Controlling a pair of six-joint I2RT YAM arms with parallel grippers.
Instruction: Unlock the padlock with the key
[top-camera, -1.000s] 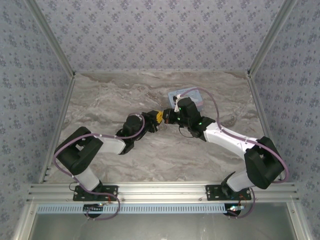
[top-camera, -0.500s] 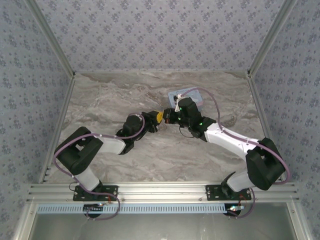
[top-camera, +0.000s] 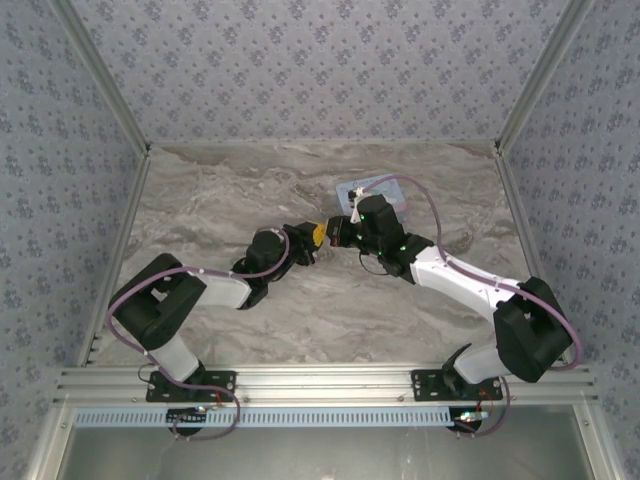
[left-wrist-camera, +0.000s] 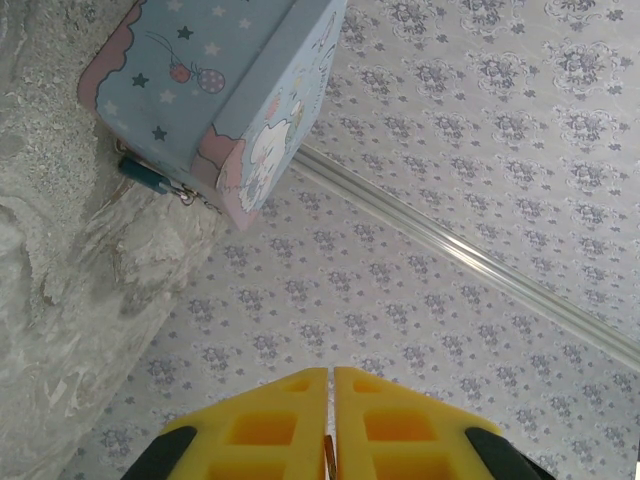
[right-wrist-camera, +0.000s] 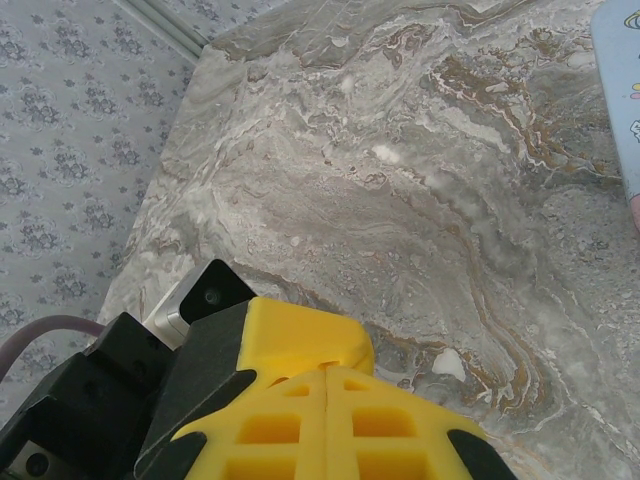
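Grey marble-look bench (top-camera: 220, 200): tiny teal-blue padlock (left-wrist-camera: 146, 172) lies touching light blue cartoon-print tin box (left-wrist-camera: 215, 80). L hand (left-wrist-camera: 330, 376) clenched on thin brass key (left-wrist-camera: 326, 458); R hand (right-wrist-camera: 327, 378) clenched, fingers touching.

A lab-style robot test cell: marble-look table (top-camera: 230, 190), floral-papered panels (top-camera: 320, 70), aluminium frame rails (top-camera: 320, 378).

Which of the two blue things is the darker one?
The small teal padlock, lying at the corner of the pale, cartoon-printed tin box.
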